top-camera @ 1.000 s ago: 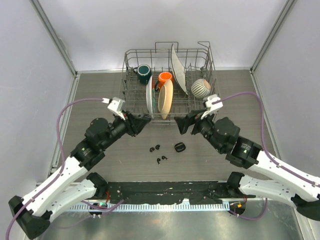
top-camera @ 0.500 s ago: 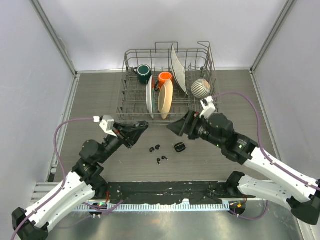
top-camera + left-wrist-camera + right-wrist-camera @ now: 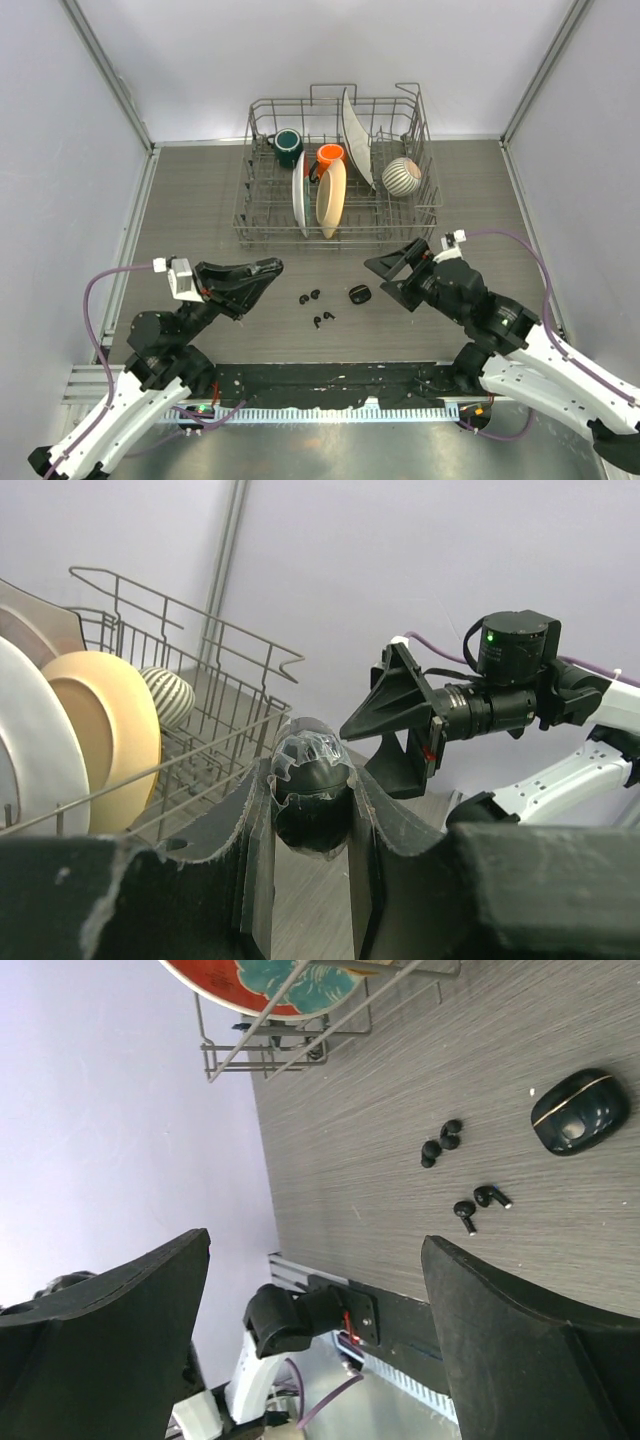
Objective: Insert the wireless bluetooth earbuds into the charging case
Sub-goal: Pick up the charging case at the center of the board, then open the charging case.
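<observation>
Several tiny black earbuds lie loose on the wood-grain table, one pair [image 3: 309,297] [image 3: 441,1142] and another pair [image 3: 323,320] [image 3: 477,1205] nearer the front edge. The glossy black charging case [image 3: 359,293] [image 3: 579,1112] rests just right of them. My left gripper [image 3: 268,268] [image 3: 312,778] hovers left of the earbuds, shut on a glossy black oval object [image 3: 312,805] wrapped in clear film. To the right of the case, my right gripper [image 3: 389,278] [image 3: 315,1245] is held above the table, open and empty.
A wire dish rack [image 3: 260,215] [image 3: 215,695] with plates, an orange cup, a green mug and a striped bowl stands behind the earbuds. Grey walls close in the left, right and back. A black rail [image 3: 330,380] runs along the near edge.
Both arms have drawn back from the rack front toward the near edge. The left gripper moved down-left still clamped on its object; the right gripper swung down with its jaws wide.
</observation>
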Robot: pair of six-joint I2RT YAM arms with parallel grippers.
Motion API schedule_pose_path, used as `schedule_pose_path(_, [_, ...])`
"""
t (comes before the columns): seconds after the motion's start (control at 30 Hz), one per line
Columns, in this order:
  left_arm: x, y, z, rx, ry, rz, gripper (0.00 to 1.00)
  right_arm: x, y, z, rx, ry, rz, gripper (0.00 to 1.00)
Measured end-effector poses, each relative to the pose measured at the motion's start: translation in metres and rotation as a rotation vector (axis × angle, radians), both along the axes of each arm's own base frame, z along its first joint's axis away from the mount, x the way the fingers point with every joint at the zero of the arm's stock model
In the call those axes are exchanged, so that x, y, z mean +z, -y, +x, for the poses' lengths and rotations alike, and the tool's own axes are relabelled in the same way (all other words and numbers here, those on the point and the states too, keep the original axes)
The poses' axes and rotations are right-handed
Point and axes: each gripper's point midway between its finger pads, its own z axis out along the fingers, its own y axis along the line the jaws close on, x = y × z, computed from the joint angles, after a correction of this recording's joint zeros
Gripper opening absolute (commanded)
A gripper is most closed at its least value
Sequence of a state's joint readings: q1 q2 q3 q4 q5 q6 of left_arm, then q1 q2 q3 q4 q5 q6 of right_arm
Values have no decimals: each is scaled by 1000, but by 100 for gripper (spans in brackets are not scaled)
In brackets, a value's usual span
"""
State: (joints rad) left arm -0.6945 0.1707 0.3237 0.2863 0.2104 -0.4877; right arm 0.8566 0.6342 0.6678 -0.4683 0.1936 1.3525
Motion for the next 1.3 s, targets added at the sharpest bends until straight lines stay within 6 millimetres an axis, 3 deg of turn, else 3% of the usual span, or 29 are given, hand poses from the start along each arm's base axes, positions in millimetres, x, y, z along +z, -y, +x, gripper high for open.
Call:
schedule_pose_path(0.17, [-12,7,-1,-32,-10,30,1,1,-9,0,3,-21,71,92])
schedule_pose_path(0.3, [-22,15,2,-49,-12,80,2,0,-45,6,70,-69,179,83])
schedule_pose_path(0.47, [-30,25,7,-72,-5,125,2,-10,-80,9,144,-155,285,83])
schedule_pose_path(0.83, [-46,44,19,-111,-20,186,3,53,-112,9,243,-121,548,87])
schedule_pose_path(1.1, [-42,47,25,-101,14,184,4,62,-136,-1,307,-191,658,83])
schedule_pose_path(1.3, [-44,49,28,-98,16,191,5,65,-149,-7,343,-212,699,65])
